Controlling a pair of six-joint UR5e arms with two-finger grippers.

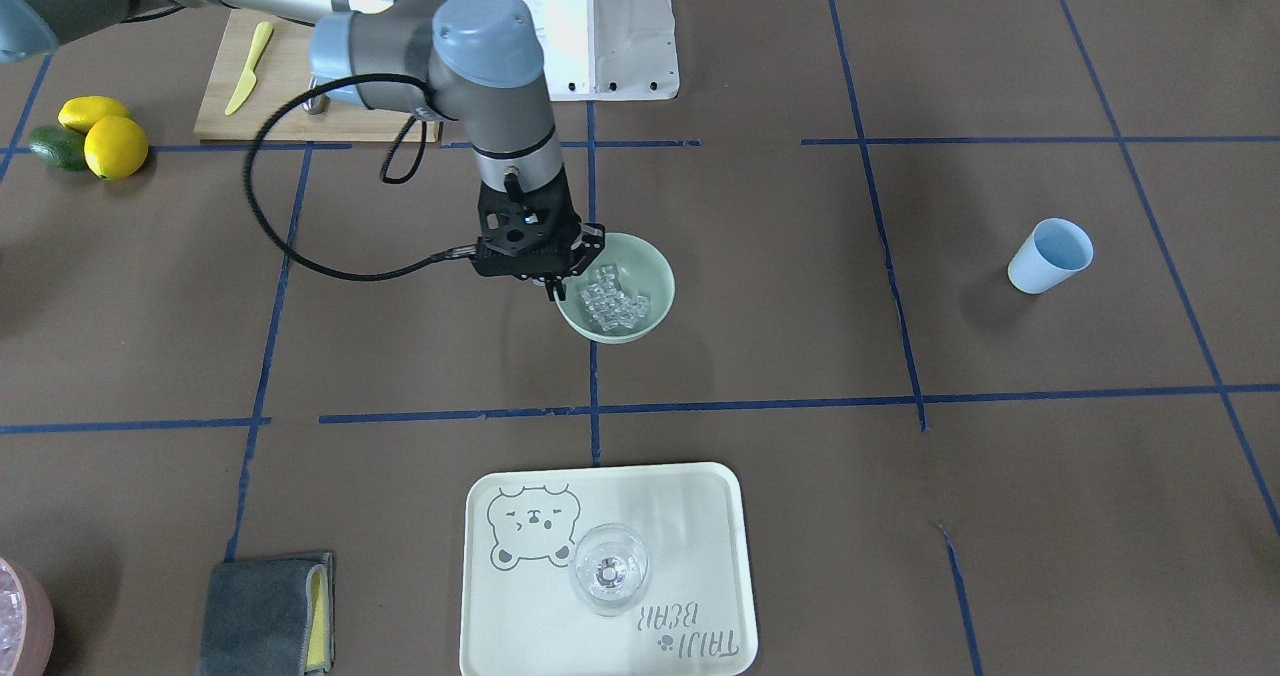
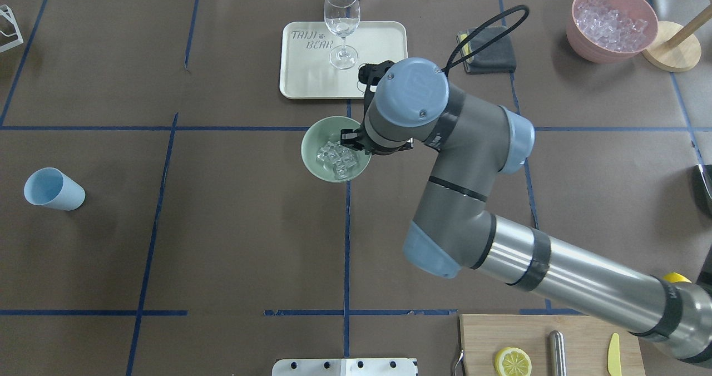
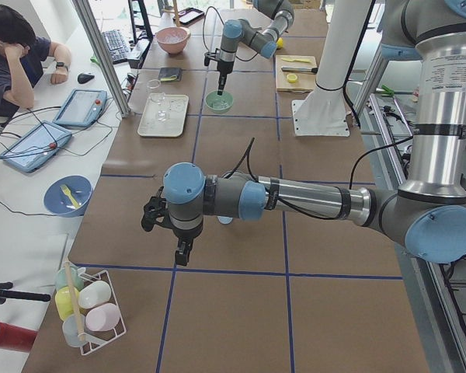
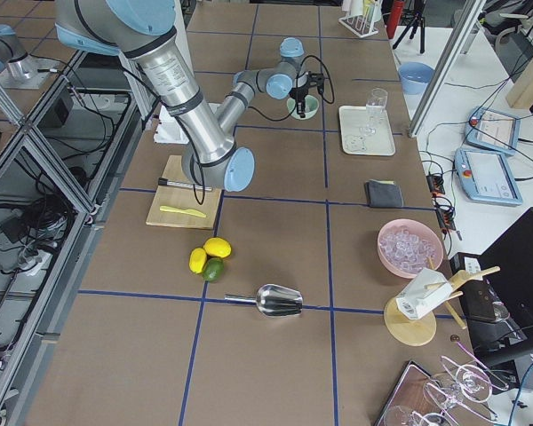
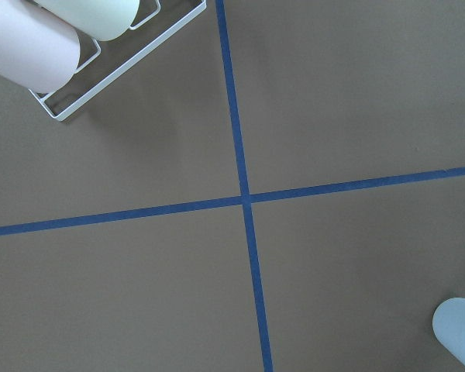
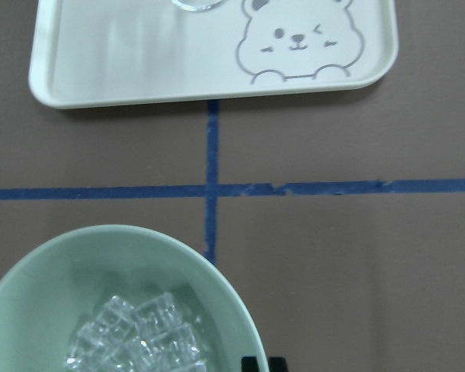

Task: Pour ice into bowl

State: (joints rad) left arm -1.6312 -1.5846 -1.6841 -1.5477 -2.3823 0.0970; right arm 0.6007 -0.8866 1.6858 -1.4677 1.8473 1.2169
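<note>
Tray: a cream rectangular tray with a bear drawing (image 1: 690, 516) lies at the lower middle of the front-facing view, closest to the lens. A clear stemmed glass (image 1: 609, 568) stands upright on it beside the bear.
Cloth: a folded grey cloth (image 1: 255, 611) lies at the lower left of that view.
Bowl: the round pale mint-green bowl (image 1: 612, 332) is held up off the brown taped surface (image 1: 800, 306) at mid-frame, above the tray.
Ice: a cluster of small clear glassy ice cubes (image 1: 615, 301) lies inside the bowl, heaped on its bottom.
Right hand: the black two-finger right hand (image 1: 551, 289) points down at the bowl's left rim. In the right wrist view its fingertips (image 6: 253, 364) sit close together on the rim, with the rim between them. They grip the rim.
Left hand: the left hand (image 3: 183, 255) hangs at the lower centre of the left side view, well apart from the bowl. Whether it is released or clenched, I cannot tell.
Cup: a pale blue cup (image 1: 1049, 256) sits at the right, well apart from the bowl.
</note>
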